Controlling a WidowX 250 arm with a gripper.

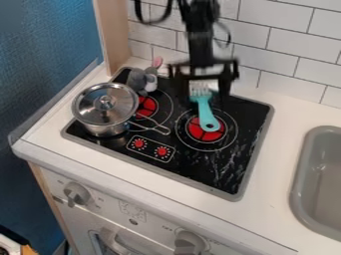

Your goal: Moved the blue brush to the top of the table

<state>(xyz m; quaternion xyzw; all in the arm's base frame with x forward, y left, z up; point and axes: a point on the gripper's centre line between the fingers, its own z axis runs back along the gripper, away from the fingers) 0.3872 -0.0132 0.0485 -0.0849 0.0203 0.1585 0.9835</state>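
Gripper [203,90] above stove [190,170], jaws spread, 1 each side of blue brush's [205,110] head; handle over 1 red burner [194,132].

The black arm [200,42] has a looping cable [138,13].

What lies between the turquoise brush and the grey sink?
From brush to sink, the camera view shows black stovetop, its grey rim and white countertop, nothing loose.
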